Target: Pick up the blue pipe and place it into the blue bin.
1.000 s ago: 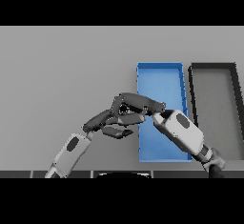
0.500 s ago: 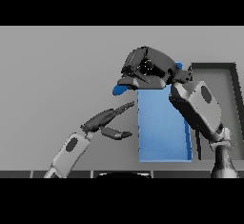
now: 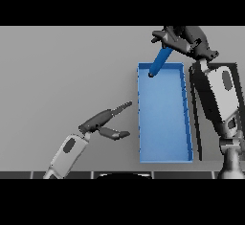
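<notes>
The right robot hand [image 3: 179,39] is gripping the blue pipe [image 3: 159,62] with curled fingers, dangling it below and left over the blue bin [image 3: 141,123]'s far rim, so releasing here is risking it tipping outside onto the tabletop [image 3: 67,66], while the left robot hand [image 3: 106,123] is idling open.

You are looking down on a plain grey tabletop [image 3: 62,66] that fills the view from the far edge to the near one. Two things rest directly on it. A blue bin [image 3: 140,118], a long open rectangle, lies right of centre with its long sides running away from you. Just beside it on the right lies a dark bin [image 3: 235,68], largely hidden behind the robot's right arm.
</notes>
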